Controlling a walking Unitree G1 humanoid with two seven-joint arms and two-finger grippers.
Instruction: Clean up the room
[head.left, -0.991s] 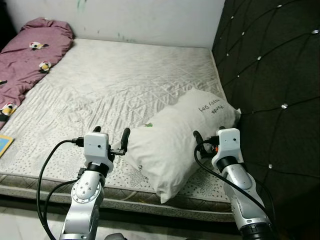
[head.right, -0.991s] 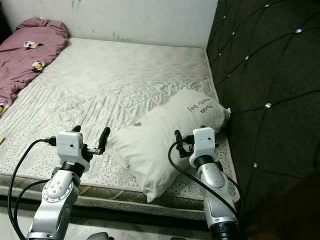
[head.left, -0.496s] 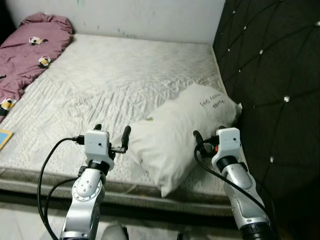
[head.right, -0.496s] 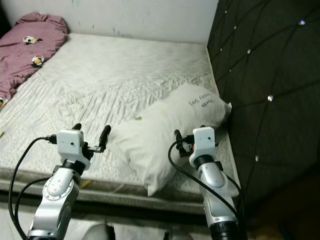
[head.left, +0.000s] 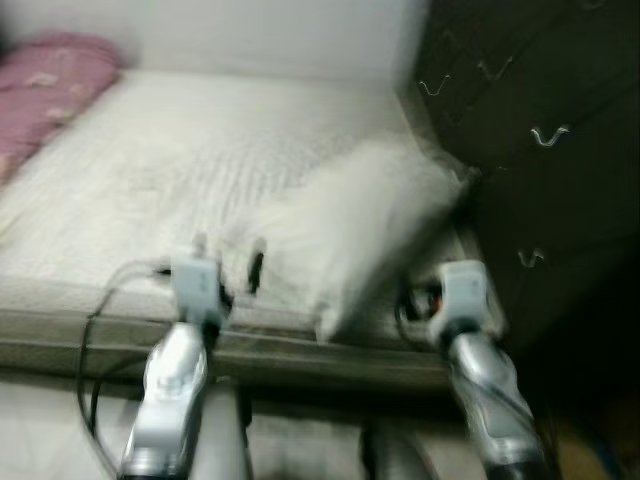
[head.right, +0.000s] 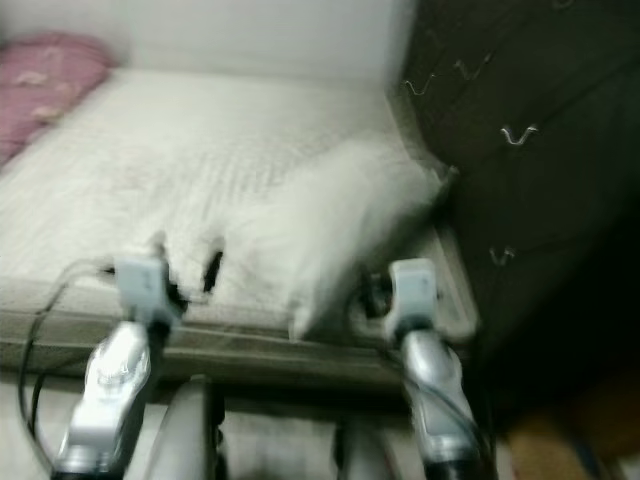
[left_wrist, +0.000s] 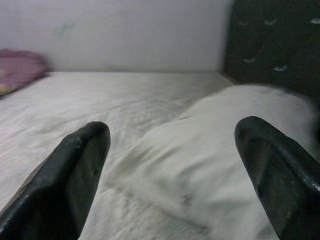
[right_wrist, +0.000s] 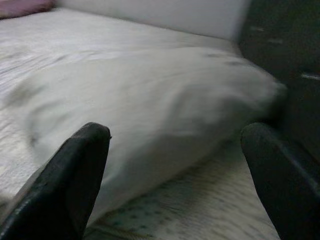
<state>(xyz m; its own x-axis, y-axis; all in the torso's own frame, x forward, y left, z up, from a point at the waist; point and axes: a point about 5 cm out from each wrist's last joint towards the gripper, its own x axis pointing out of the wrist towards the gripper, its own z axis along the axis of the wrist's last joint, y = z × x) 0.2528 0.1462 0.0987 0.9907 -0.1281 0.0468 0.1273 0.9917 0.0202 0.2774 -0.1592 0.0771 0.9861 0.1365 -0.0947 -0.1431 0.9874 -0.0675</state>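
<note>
Item: white pillow (head.left: 350, 225), lying ahead of and between left gripper (left_wrist: 170, 165) and right gripper (right_wrist: 175, 170) (both spread wide, empty). Step, likely: approach. Next: close in, grasp pillow.

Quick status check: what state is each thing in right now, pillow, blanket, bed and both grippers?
White pillow: lying on the mattress beside the headboard, ungrasped.
Pink blanket: bunched at the far left corner.
Mattress: bare.
Left gripper: open, aimed at the pillow.
Right gripper: open, pillow just ahead of its fingers.
</note>
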